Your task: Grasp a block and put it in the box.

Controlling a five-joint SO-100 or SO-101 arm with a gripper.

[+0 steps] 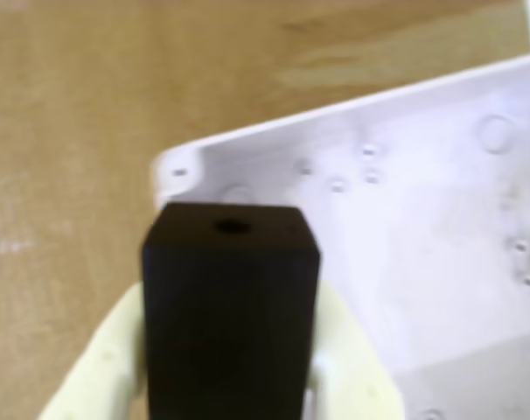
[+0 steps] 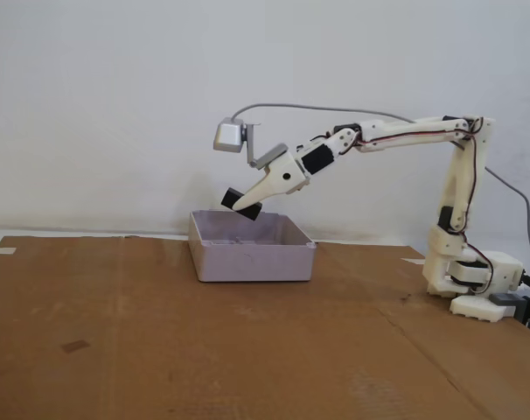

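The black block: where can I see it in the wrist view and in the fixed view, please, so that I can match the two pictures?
Wrist view: the black block fills the lower centre, held between the pale fingers, with a small hole in its end face.
Fixed view: the block is at centre left, tilted, in the gripper above the box.
Shared landmark: the white box, at upper right in the wrist view, at centre in the fixed view.

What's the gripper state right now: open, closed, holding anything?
Gripper: closed on the black square-ended block with a small hole in its end face, held in the air over the white plastic box.
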